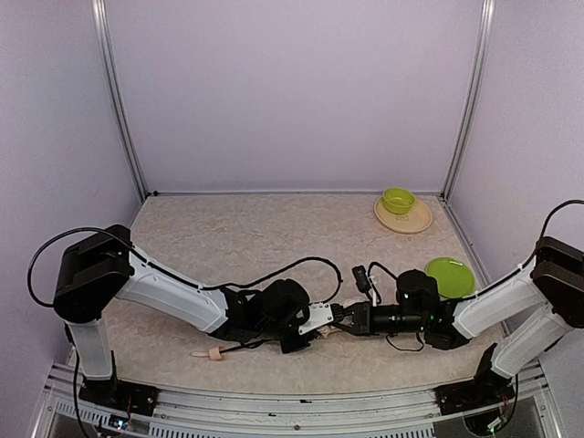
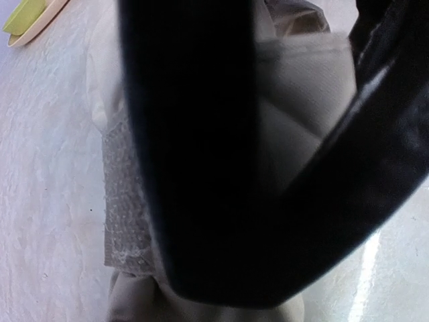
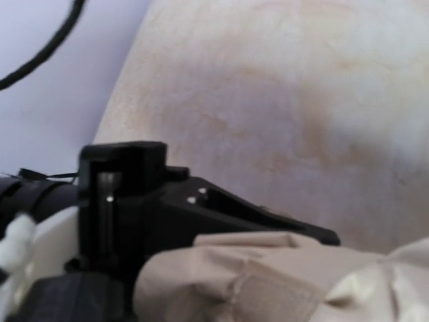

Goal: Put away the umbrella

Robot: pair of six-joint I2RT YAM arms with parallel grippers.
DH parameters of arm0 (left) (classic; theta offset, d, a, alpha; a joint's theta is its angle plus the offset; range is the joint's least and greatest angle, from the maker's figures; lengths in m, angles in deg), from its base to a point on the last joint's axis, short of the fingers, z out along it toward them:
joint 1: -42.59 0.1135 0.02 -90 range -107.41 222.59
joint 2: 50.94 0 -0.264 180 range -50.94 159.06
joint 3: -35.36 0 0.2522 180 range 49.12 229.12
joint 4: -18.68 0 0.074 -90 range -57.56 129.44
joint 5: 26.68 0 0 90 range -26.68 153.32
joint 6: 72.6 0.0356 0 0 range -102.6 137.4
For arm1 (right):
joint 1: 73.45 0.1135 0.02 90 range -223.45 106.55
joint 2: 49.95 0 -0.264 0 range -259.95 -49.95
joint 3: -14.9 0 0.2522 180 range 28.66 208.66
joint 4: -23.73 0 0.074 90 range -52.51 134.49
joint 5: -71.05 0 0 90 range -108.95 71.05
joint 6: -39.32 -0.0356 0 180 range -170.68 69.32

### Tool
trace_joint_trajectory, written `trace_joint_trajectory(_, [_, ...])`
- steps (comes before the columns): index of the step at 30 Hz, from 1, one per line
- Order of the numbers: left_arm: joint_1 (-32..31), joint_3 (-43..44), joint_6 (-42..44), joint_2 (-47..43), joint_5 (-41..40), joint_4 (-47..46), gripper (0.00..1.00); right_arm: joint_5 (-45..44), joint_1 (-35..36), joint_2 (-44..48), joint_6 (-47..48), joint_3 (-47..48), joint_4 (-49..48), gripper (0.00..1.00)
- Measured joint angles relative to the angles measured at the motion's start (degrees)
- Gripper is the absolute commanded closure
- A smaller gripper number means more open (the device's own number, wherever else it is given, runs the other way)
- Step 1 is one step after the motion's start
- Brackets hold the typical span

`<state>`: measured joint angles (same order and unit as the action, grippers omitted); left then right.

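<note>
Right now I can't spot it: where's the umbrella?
Top view: the umbrella lies front-centre on the table, where the left claw and right claw meet, handle poking left.

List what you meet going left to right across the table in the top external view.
umbrella handle → left pincer → right pincer → green bowl → green plate. The beige plate under the bowl spans both neighbours, so it is left out.

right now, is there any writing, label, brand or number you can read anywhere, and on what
None: no text can be read in any view.
The umbrella fabric, the green bowl and the green plate show no lettering.
The small board on the near rail is too small to read.
</note>
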<state>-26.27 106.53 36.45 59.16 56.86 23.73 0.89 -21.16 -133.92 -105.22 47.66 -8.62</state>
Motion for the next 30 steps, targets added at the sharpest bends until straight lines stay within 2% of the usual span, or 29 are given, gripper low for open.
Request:
trace_joint_trajectory(4, [-0.22,0.61,0.79,1.57,0.11,0.87,1.0,-1.25,0.09,-2.32,-2.67,-0.72,-1.55,0.9])
trace_joint_trajectory(8, [-0.22,0.63,0.66,1.6,0.09,1.03,1.0,-1.44,0.09,-4.07,-3.91,-0.76,-4.33,0.91])
trace_joint_trajectory(14, [1.09,0.26,-0.76,1.29,1.77,1.16,1.0,-2.21,0.04,-7.32,-5.33,-0.07,-8.35,0.74])
trace_joint_trajectory(22, [2.34,-0.37,-1.79,0.85,2.62,0.98,1.0,-2.14,-0.57,-10.45,-7.69,1.7,-11.17,0.68])
trace_joint_trajectory(30, [3.17,-0.98,-2.99,0.59,2.75,0.48,1.0,-2.4,-0.92,-10.58,-7.96,4.31,-7.87,0.69])
